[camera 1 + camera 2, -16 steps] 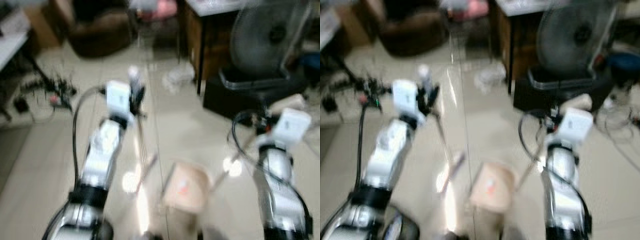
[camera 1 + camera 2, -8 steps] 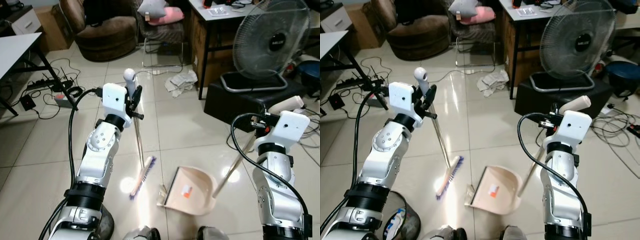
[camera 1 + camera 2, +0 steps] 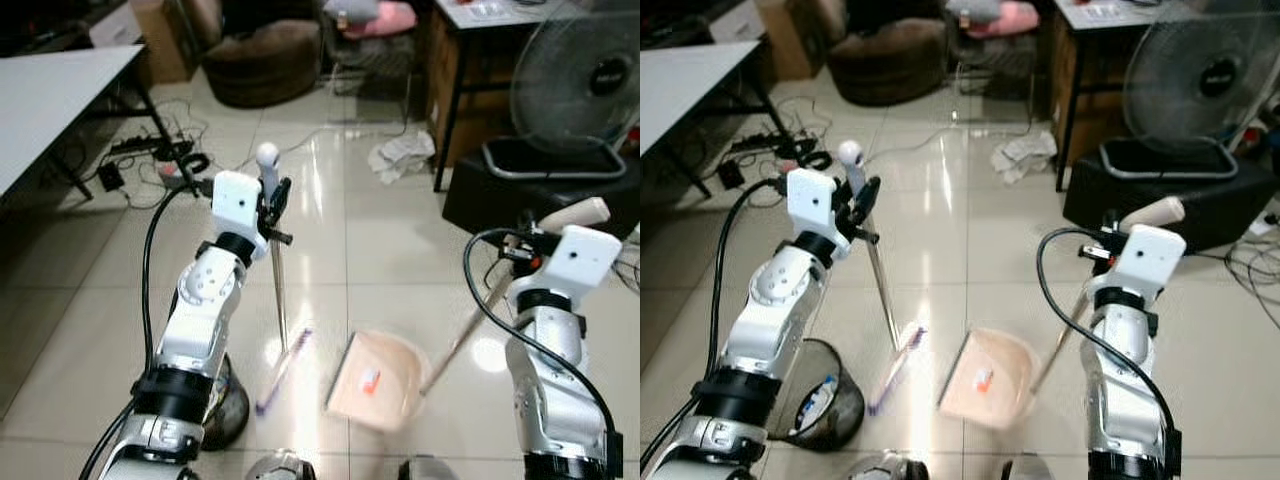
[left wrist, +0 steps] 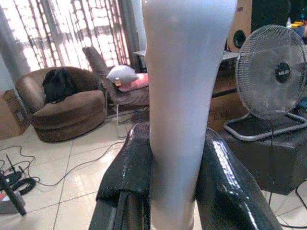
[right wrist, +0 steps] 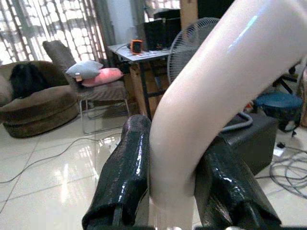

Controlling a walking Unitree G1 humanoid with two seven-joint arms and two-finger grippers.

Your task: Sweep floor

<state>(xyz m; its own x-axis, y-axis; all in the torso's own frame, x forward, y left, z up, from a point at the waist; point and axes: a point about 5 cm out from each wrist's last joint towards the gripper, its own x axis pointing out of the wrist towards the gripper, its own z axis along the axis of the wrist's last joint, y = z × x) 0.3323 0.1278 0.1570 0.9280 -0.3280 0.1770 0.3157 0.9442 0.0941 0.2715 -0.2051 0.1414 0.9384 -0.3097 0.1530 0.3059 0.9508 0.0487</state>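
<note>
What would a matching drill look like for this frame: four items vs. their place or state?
Items:
1. broom
2. dustpan
3. trash bin
4. fan

Places/states:
A. standing on the black box
B. handle gripped by the right pincer
C. on the floor by the left arm
D. handle gripped by the left pincer

Pairs: 1-D, 2-B, 3-C, 4-A

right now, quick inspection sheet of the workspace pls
surface: glossy tiled floor, glare streaks
job's things: broom and dustpan side by side on the floor
clutter: crumpled paper near the desk; bin by the left arm
grippers: left pincer shut on broom handle; right pincer shut on dustpan handle
cables: power strip and leads under the white table
surroundings: fan, armchair
</note>
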